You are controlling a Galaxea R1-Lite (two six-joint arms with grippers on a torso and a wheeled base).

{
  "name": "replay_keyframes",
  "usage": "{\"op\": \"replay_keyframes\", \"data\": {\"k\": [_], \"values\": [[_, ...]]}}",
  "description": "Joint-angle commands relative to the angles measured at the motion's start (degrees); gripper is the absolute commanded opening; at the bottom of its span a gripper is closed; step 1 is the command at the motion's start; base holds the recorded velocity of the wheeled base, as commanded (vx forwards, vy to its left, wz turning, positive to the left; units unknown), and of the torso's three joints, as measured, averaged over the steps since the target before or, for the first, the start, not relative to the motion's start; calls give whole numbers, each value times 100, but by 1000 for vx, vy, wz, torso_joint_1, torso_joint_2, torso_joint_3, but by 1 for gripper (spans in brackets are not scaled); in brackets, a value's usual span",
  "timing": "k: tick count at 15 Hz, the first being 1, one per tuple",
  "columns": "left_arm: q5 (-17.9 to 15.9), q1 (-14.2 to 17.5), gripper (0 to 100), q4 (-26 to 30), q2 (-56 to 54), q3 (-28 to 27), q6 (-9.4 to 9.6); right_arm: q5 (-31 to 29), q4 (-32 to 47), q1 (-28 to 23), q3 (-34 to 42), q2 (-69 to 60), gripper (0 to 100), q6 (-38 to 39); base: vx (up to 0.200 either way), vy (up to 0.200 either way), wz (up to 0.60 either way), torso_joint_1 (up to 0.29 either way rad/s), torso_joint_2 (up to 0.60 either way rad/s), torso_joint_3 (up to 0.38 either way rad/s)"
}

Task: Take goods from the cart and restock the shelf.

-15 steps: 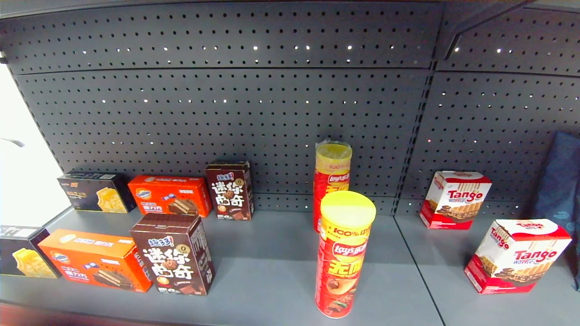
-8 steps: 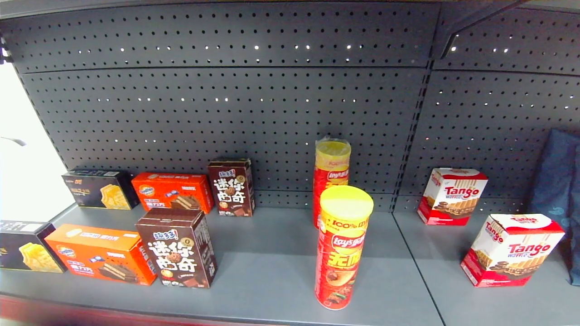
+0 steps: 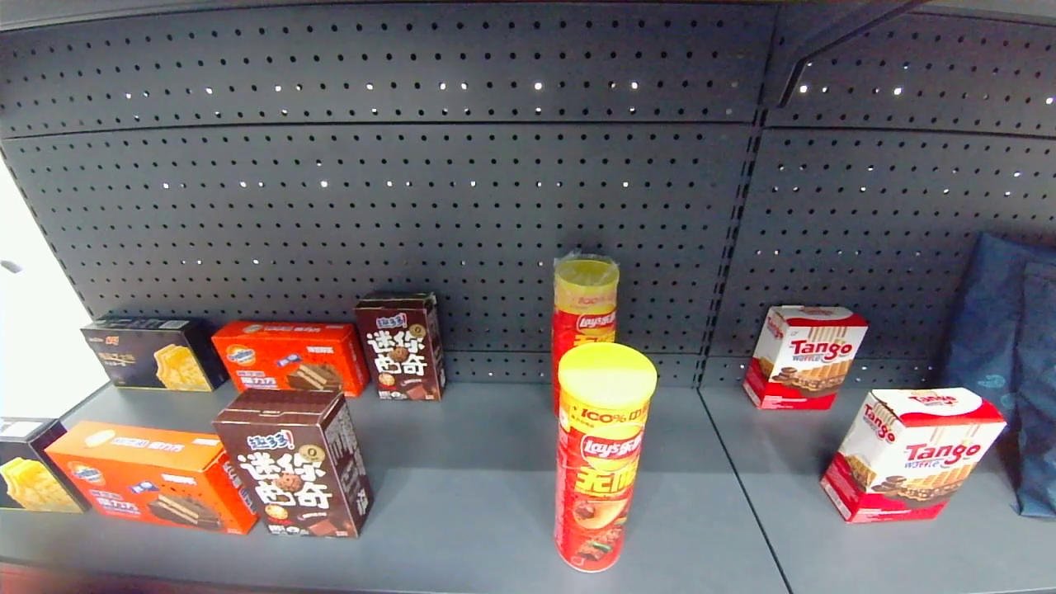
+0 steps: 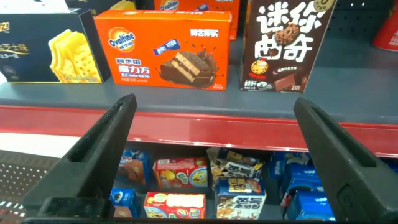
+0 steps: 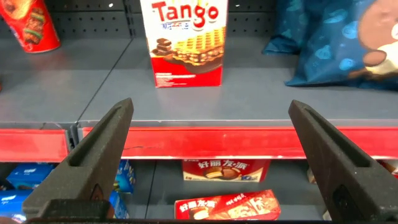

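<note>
Matt grey metal shelf [image 3: 487, 503], perforated metal back panel [image 3: 371, 206], glossy cardboard boxes [image 3: 293, 466], glossy chip tube [image 3: 596, 495], plastic lid [image 3: 607, 373]

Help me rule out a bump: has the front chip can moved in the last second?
No. The front chip can sits the same against the rear can and shelf seam; the whole view shifted, so the camera moved.
</note>
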Motion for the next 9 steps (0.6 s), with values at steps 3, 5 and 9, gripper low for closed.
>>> {"op": "replay_keyframes", "data": {"k": [3,5,9], "values": [[37,9,100,0,9,0,-5,0,0,4,1,7,100,-1,0,0,0,0,0,0],[20,1,100,0,0,0,-5,0,0,4,1,7,100,-1,0,-100,0,1,1,1],[29,1,100,0,0,0,-13,0,-9,4,1,7,100,-1,0,0,0,0,0,0]]}}
